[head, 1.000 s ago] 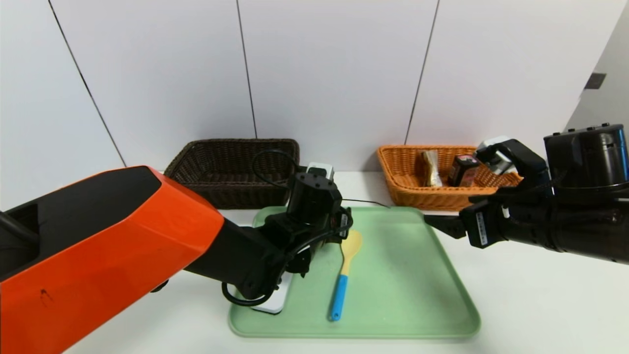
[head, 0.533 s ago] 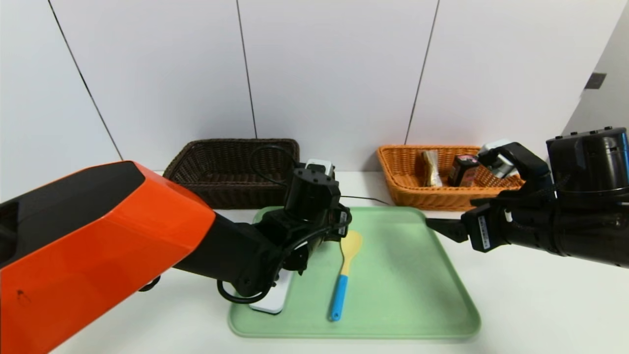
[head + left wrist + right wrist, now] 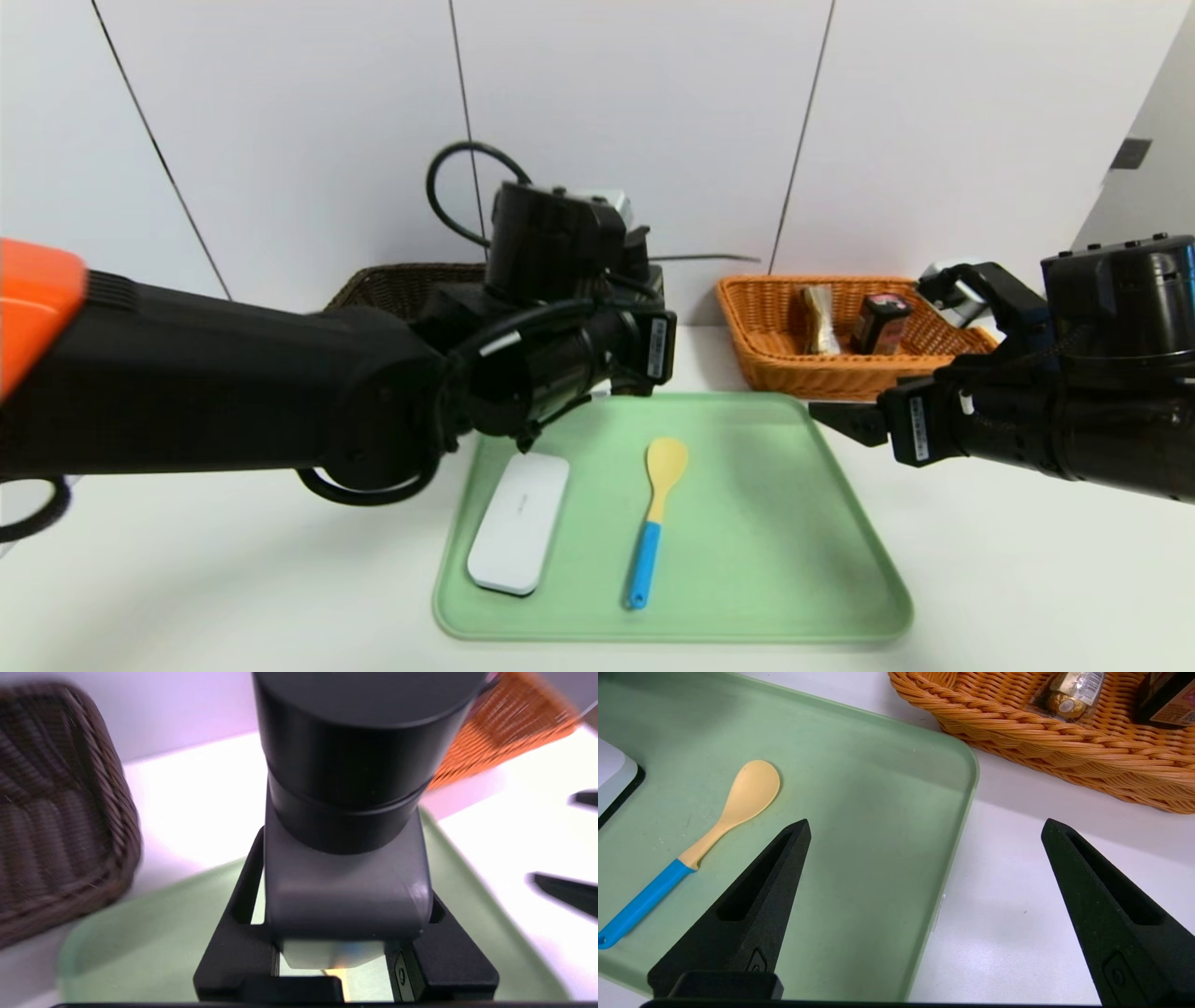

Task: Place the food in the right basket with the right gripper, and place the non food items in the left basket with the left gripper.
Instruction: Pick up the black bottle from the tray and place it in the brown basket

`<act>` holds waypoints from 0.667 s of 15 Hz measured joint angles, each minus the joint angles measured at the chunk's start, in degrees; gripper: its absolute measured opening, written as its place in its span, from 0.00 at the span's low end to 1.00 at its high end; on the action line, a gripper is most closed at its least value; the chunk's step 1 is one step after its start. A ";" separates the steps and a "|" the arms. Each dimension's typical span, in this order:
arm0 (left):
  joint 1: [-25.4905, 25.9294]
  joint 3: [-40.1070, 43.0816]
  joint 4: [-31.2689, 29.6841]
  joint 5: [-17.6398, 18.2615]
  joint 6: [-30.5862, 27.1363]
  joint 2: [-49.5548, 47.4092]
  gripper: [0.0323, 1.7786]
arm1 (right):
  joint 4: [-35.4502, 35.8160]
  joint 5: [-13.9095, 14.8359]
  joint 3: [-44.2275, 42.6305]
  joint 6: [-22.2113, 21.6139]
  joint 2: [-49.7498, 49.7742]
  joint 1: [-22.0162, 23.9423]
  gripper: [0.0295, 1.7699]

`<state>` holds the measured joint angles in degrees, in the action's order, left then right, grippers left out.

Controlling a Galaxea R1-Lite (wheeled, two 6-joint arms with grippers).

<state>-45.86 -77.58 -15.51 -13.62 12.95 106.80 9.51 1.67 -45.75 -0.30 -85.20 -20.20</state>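
White tabletop [image 3: 1008,560]; black bottle [image 3: 348,891] pinched by the left gripper [image 3: 348,905], presumably for the dark basket [image 3: 401,285] at ten o'clock; right gripper [image 3: 926,821] wide at three.

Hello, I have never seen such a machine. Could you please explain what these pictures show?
This is a robot with two arms. One picture comes from its head, looking down; the other two come from cameras on its wrists.

The left gripper holds a black bottle above the green tray. On the tray lie a white case and a yellow spoon with a blue handle. Behind it stand a dark basket and an orange basket, which contains a wrapped snack and a small dark box.

The right gripper is open and holds nothing, near the tray's right edge.
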 joint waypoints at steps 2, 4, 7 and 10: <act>3.64 -5.22 7.57 1.94 -0.09 -3.83 0.33 | -0.22 0.20 -0.09 -0.13 -0.11 0.00 0.96; 10.34 -9.33 14.38 4.80 -0.20 -6.47 0.33 | -0.20 0.17 0.00 -0.13 -0.20 0.02 0.97; 22.71 -12.50 17.57 7.73 -2.56 -8.07 0.33 | -0.72 0.15 0.37 -0.13 -0.38 -0.05 0.97; 32.37 -13.37 17.74 10.70 -4.24 -7.19 0.33 | -0.74 0.17 0.41 -2.04 -0.85 -0.20 0.97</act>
<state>-13.49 -90.95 2.23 -2.91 8.70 99.61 8.77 1.84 -45.34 -2.34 -86.05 -20.39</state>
